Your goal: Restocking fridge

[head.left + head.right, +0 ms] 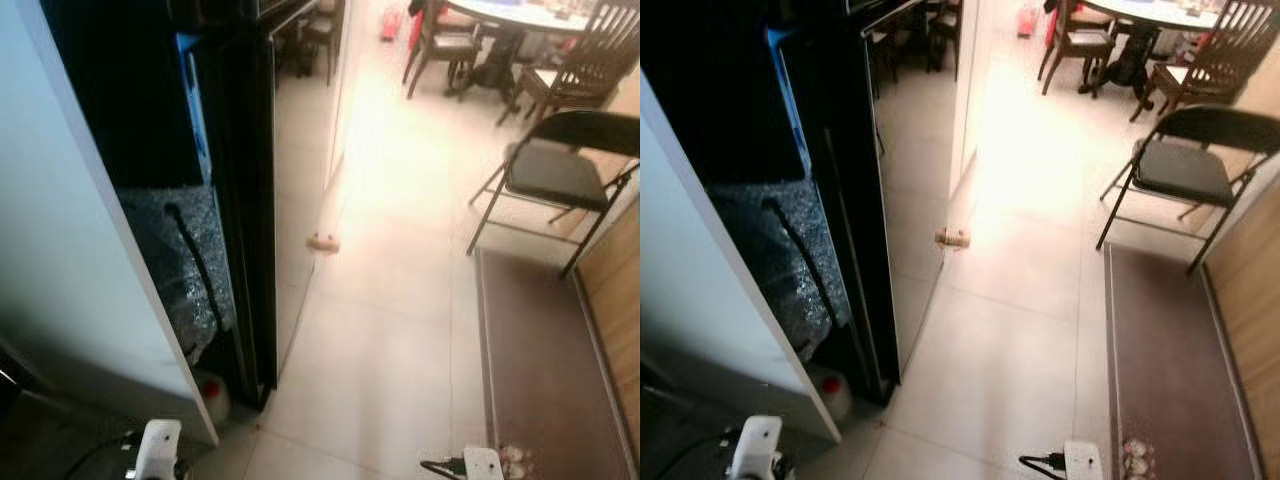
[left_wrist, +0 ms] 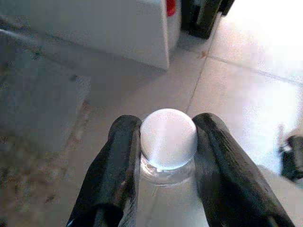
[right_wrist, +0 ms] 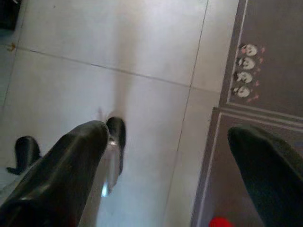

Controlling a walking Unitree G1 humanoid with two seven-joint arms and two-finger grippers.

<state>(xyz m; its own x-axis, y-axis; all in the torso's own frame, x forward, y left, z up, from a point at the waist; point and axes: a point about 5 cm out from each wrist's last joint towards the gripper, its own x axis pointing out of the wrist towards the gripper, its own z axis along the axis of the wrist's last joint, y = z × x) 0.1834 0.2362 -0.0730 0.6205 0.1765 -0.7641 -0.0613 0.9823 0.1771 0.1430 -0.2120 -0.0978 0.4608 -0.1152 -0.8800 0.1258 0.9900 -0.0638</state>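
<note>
So, restocking is barely underway as far as I can judge: the bottle [image 2: 168,156] is in the left gripper [image 2: 166,146], not in the fridge [image 1: 245,200] yet. The fingers [image 2: 118,165] are clamped on its neck, just under the white cap [image 2: 168,138], with the arm held low over the tiled floor [image 1: 390,330] near the fridge's bottom corner. The fridge door looks closed from here, so opening it and shelving the bottle are both left. The right gripper [image 3: 165,165] hangs low with its fingers spread wide and nothing between them, above the edge of a brown mat [image 1: 550,370].
</note>
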